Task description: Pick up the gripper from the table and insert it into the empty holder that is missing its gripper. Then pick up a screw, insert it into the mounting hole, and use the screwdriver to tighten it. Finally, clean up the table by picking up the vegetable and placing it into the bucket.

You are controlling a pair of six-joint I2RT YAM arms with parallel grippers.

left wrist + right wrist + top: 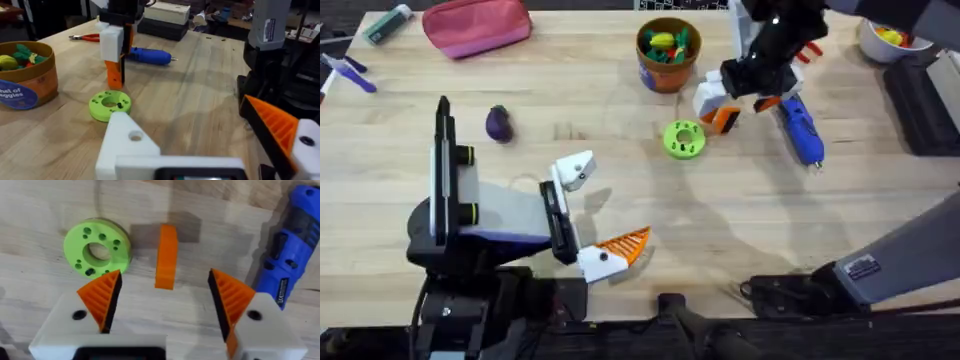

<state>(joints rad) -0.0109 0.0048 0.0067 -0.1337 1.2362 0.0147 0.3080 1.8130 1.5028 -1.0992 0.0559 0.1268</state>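
Note:
The orange gripper (166,255) stands on edge on the wood, between the spread fingers of my right gripper (165,274), which hangs open just over it (745,108). My left gripper (610,205) rests open near the front edge. One side of it is the bare white holder (575,170) (127,142) with an open screw hole. The other side carries an orange finger (272,122). The blue screwdriver (800,128) (287,265) lies right of the right gripper. The purple vegetable (499,123) sits at the left. At the back stands the bucket (667,52) (25,75) with toy food inside.
A green disc with holes (683,138) (97,247) lies just left of the orange gripper. Red pliers (85,37) lie behind the right gripper. A pink pouch (477,25), pens (345,72), a white bowl (890,38) and a black box (920,100) line the table's edges.

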